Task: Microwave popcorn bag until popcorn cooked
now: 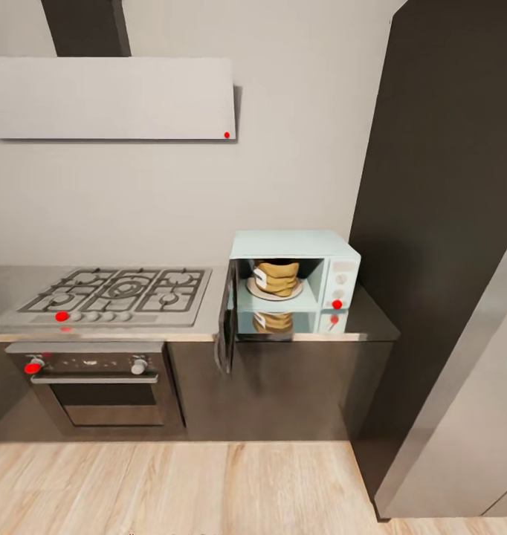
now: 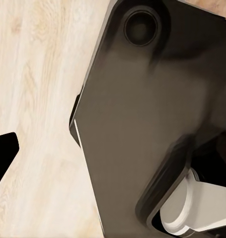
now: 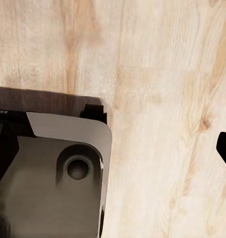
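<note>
The pale mint microwave [image 1: 335, 256] stands on the countertop [image 1: 369, 321] with its dark door [image 1: 226, 327] swung open to the left. Inside it, the tan popcorn bag [image 1: 277, 279] sits upright on the round plate [image 1: 255, 292], its white label facing left. The worktop reflects the bag below the opening. No popcorn bits can be made out. In the left wrist view one dark fingertip [image 2: 4, 156] of my left gripper hangs over the wood floor. In the right wrist view a dark fingertip [image 3: 225, 148] of my right gripper hangs likewise. Both sit at the picture's edge with nothing held.
Left of the microwave are the steel gas hob [image 1: 120, 293] and, below it, the oven [image 1: 97, 386], under a white hood [image 1: 112, 96]. A tall dark cabinet [image 1: 447, 223] and a grey panel [image 1: 469, 416] close the right side. My dark base [image 2: 142, 124] sits on the wood floor [image 1: 172, 487].
</note>
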### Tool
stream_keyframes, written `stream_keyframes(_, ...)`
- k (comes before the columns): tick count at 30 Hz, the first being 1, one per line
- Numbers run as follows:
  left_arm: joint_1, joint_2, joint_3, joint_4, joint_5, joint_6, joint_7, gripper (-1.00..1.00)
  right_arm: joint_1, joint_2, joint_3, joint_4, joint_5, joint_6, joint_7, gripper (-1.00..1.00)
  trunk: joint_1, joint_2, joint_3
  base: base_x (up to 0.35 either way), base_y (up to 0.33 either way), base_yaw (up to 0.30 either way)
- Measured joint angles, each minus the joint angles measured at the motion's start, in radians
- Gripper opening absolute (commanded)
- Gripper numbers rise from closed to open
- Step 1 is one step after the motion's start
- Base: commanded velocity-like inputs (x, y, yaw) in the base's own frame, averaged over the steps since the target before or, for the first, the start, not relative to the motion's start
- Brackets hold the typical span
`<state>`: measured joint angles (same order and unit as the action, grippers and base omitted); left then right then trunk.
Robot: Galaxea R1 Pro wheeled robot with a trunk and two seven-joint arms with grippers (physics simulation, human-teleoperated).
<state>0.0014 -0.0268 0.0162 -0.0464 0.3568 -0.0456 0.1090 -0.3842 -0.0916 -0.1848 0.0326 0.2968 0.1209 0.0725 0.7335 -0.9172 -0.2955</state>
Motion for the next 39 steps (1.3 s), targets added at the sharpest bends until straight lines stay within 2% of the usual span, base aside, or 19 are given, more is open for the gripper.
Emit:
stream_keyframes(10, 0.000, 0.000, 0.000, 0.000, 0.000, 0.000, -0.001, 1.00, 0.000, -0.002, 0.000, 0.000, 0.001, 0.000, -0.018, 1.00, 0.000, 0.000, 0.000, 0.012, 0.000, 0.011)
stream_keyframes(19, 0.000, 0.001, -0.002, 0.000, -0.001, 0.001, -0.011, 1.00, 0.000, -0.002, 0.000, 0.000, 0.001, 0.000, -0.018, 1.00, -0.001, 0.000, 0.000, 0.296, 0.000, 0.000)
stream_keyframes(25, 0.000, 0.003, -0.003, -0.002, -0.002, 0.000, -0.010, 1.00, 0.023, 0.000, 0.000, 0.000, 0.001, 0.000, -0.019, 1.00, 0.000, 0.000, 0.000, 0.072, 0.000, 0.000)
stream_keyframes(26, -0.001, 0.019, -0.003, -0.067, -0.003, 0.003, -0.003, 1.00, 0.024, 0.001, 0.000, 0.000, 0.001, 0.000, -0.018, 1.00, 0.000, 0.000, 0.000, 0.001, 0.000, 0.000)
stream_keyframes(30, 0.000, 0.043, -0.004, -0.292, -0.010, 0.016, 0.005, 1.00, 0.025, 0.001, 0.000, 0.000, 0.001, 0.000, -0.020, 1.00, 0.000, 0.000, 0.000, 0.000, 0.000, 0.000)
stream_keyframes(32, -0.001, 0.079, -0.001, -0.416, -0.016, 0.032, 0.004, 1.00, 0.026, 0.000, 0.000, 0.000, 0.001, 0.000, -0.020, 1.00, 0.000, 0.000, 0.000, 0.000, 0.000, 0.000)
stream_keyframes(33, -0.001, 0.105, -0.001, -0.491, -0.016, 0.069, 0.000, 1.00, 0.028, 0.000, 0.000, 0.000, 0.001, -0.001, -0.020, 1.00, 0.000, 0.000, 0.000, 0.000, 0.000, 0.000)
stream_keyframes(34, -0.005, 0.126, -0.001, -0.570, -0.016, 0.133, 0.001, 1.00, 0.029, 0.000, 0.000, 0.000, 0.001, -0.001, -0.020, 1.00, 0.000, 0.000, 0.000, 0.000, 0.000, 0.000)
stream_keyframes(36, -0.024, 0.146, -0.001, -0.694, -0.016, 0.240, 0.001, 1.00, 0.030, 0.000, 0.000, -0.001, 0.001, -0.001, -0.020, 1.00, 0.000, 0.000, 0.000, 0.000, 0.000, 0.000)
stream_keyframes(39, -0.085, 0.154, 0.000, -0.893, -0.014, 0.368, -0.003, 1.00, 0.030, -0.001, 0.000, -0.001, 0.001, -0.003, -0.020, 1.00, 0.000, 0.000, 0.000, 0.000, 0.000, 0.000)
